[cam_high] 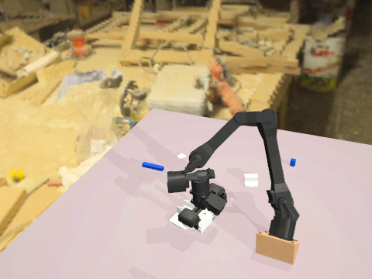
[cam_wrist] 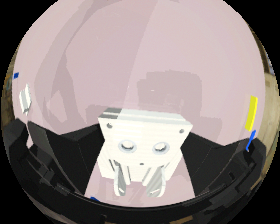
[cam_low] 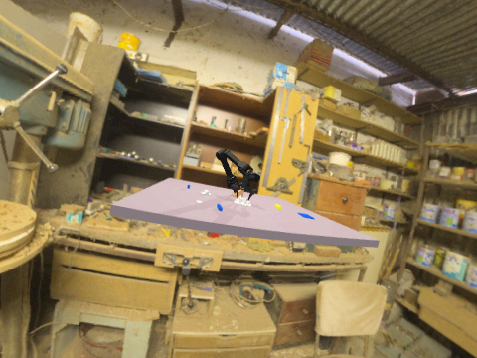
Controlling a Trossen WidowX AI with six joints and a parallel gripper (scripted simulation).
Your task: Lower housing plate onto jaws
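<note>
The white housing plate (cam_wrist: 145, 131), with two round openings and small corner holes, lies between the dark fingers in the wrist view. My gripper (cam_high: 203, 211) (cam_wrist: 144, 130) is shut on its two side edges. Two white jaws (cam_wrist: 120, 181) (cam_wrist: 156, 183) stick out below the plate's lower edge. In the top view the white base (cam_high: 177, 222) shows under and beside the fingers. The stubs and the gap beneath the plate are hidden, so I cannot tell whether it is fully seated. The white parts (cam_low: 242, 202) are tiny in the exterior view.
A blue bar (cam_high: 153, 167) and a small white piece (cam_high: 181, 156) lie beyond the hand. A white block (cam_high: 251, 180) and a blue block (cam_high: 293, 162) lie to the right. A yellow piece (cam_low: 278, 207) (cam_wrist: 251, 113) lies on the other side.
</note>
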